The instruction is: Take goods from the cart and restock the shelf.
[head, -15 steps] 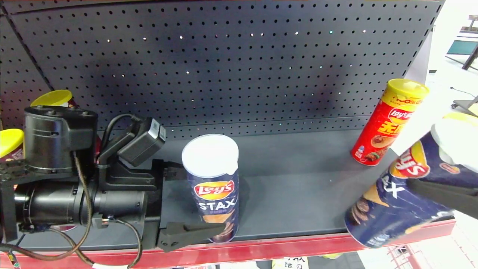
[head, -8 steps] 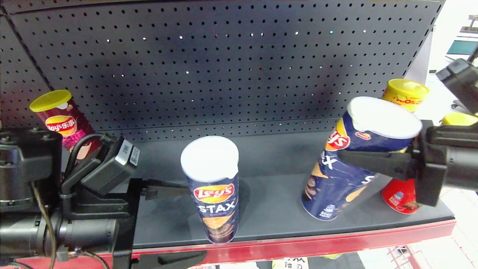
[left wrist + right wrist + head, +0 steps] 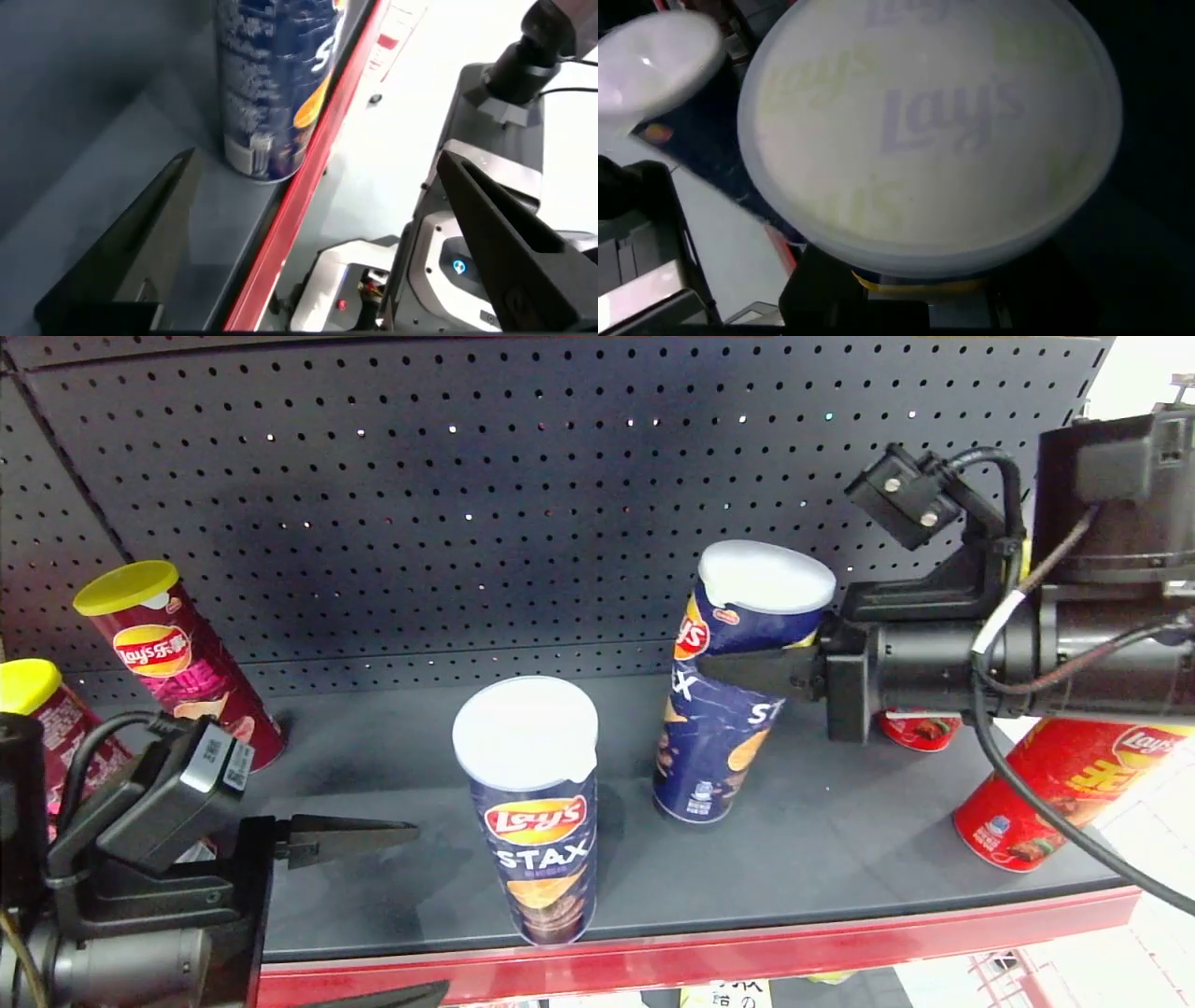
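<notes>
Your right fingers (image 3: pixel 756 672) were clamped on the upper part of the tilted blue can (image 3: pixel 724 728), just under its white lid (image 3: pixel 929 131). One finger lay across the side facing you and the other was hidden behind the can. That can leaned with its top toward your right and its base held above the shelf (image 3: pixel 822 831), roughly mid-depth.

Your left fingers (image 3: pixel 345 835) were spread wide apart and held nothing. One reached in over the shelf deck, and the other sat lower, at the red front lip (image 3: pixel 308 187).

Between the two arms, the standing blue can (image 3: pixel 537 812) was upright close to the front edge. It was apart from the tilted blue can and clear of your left fingers.

Farther out on your left, a maroon can (image 3: pixel 177 653) with a yellow lid leaned by the pegboard back (image 3: pixel 560 504), with a second yellow-lidded can (image 3: pixel 42 709) beside it. On your right, a red can (image 3: pixel 1064 784) lay tilted near the shelf's end, below your right arm.
</notes>
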